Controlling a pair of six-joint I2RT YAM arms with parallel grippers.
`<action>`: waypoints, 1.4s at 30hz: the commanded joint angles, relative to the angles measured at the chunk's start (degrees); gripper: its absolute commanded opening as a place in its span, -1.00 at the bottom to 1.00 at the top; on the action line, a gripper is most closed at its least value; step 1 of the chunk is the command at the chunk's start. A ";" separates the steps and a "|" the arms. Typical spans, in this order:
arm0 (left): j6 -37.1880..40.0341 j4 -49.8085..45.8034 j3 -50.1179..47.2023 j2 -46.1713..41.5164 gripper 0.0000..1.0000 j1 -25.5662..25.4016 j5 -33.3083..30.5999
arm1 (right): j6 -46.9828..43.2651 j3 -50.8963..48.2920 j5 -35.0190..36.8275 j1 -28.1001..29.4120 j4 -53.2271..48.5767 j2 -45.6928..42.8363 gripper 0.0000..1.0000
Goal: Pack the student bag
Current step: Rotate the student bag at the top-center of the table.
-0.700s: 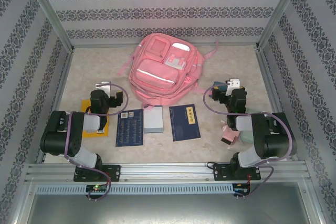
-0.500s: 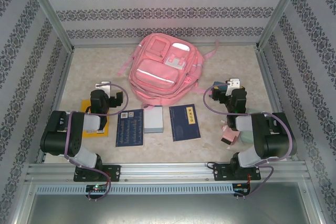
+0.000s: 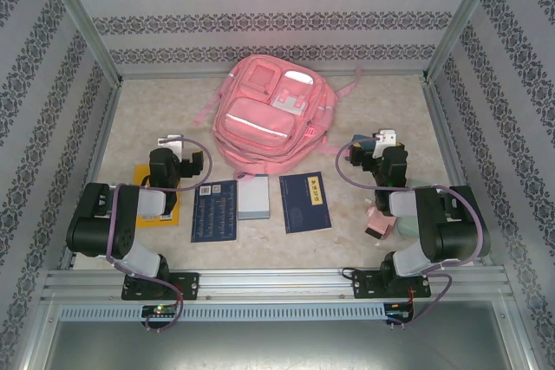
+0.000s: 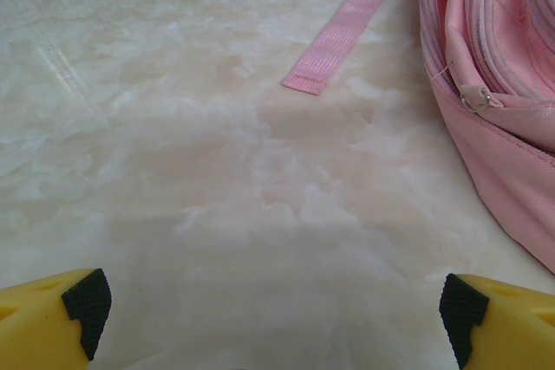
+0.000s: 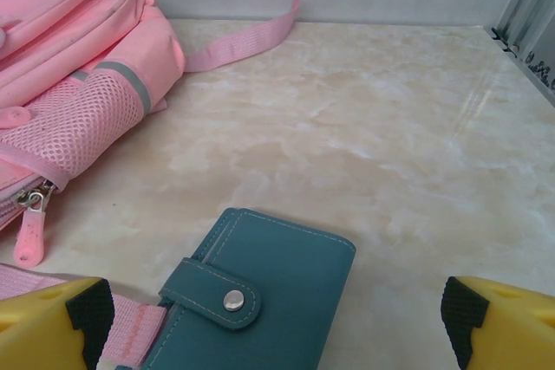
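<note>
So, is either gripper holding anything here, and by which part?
Nothing is held. The left gripper and right gripper are both open and empty, near the backpack.

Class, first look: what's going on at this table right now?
Two robot arms sit at the near edge of a marbled table, set to pack the large pink fabric backpack lying at the far middle. Nothing is being handled: the left gripper and right gripper are both open and empty. A teal snap-button wallet lies just in front of the right gripper, near the bag. Two dark blue books and a pale grey notebook lie between the arms, outside the bag.
</note>
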 commanded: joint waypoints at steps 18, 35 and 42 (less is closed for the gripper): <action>-24.28 -69.35 41.26 -9.62 0.99 1.15 -8.53 | 22.90 5.98 19.03 -2.81 -27.56 -24.74 0.96; -38.35 -72.85 40.32 -5.08 0.82 -6.67 11.96 | 28.88 26.14 -2.99 5.15 -57.28 -17.08 0.96; -45.06 -71.50 41.65 4.11 0.62 -16.64 12.32 | 26.31 33.58 -6.52 9.57 -58.23 -3.14 0.96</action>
